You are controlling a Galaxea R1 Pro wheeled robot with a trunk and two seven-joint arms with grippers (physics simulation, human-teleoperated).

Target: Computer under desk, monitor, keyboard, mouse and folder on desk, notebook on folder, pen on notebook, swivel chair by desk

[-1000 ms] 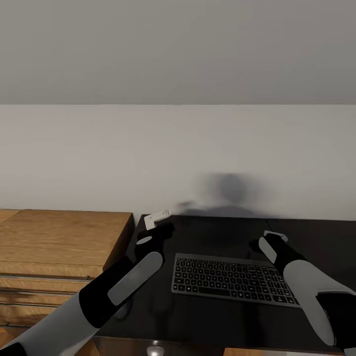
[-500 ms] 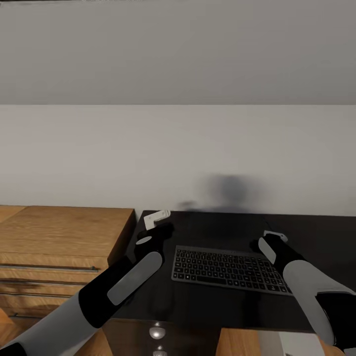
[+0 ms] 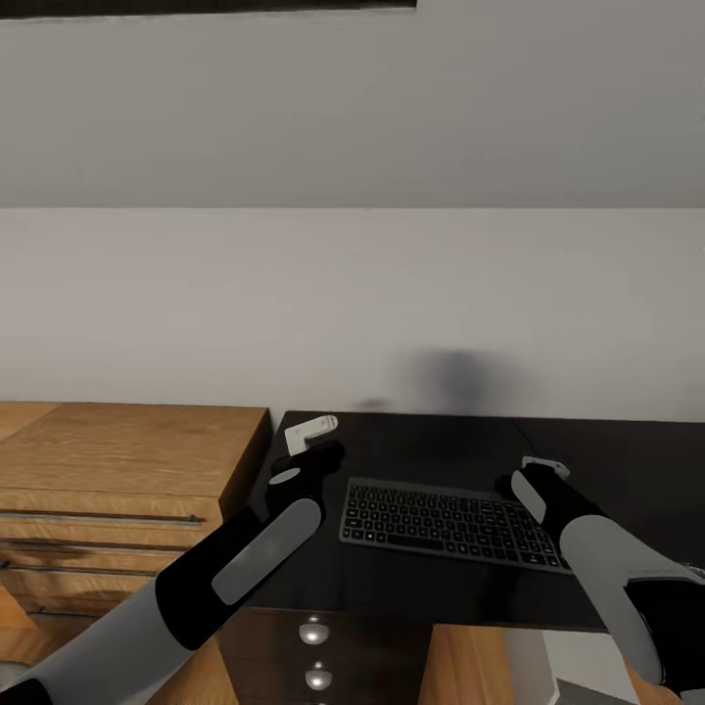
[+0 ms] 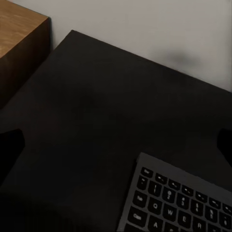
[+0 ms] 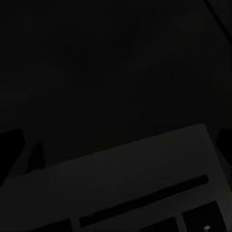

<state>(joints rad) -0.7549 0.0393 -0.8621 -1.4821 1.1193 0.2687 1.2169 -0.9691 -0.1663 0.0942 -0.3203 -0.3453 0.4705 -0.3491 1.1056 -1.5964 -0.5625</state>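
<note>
Here, in the head view, both arms reach over the glossy black surface (image 3: 431,446), one to each side of the keyboard (image 3: 446,524). The left hand (image 3: 311,441) sits at about 10 o'clock from the keyboard, close to the surface's back-left corner; the right hand (image 3: 544,468) sits at about 2 o'clock from it, near the keyboard's far right corner. Each is seen from behind its own wrist, so whether the fingers are spread or closed I cannot tell, nor whether either one touches anything. In the left wrist view dark shapes at both side edges may be fingertips set wide, with bare black surface and the keyboard's (image 4: 179,198) corner between them, but they are too dim to be sure.

Against the picture of a second ago the whole scene has slid upward: the camera has moved, not the things. More of the surface's front edge now shows, with two round silver knobs (image 3: 313,632) on the drawers below it, and a dark strip has come in at the top edge. The arms keep the same places in the picture, but the keyboard is now nearer the hands.

The right wrist view is nearly black; a paler slab (image 5: 116,188) crosses it, unreadable. A wooden chest of drawers (image 3: 117,460) stands at 9 o'clock, cut off by the frame
</note>
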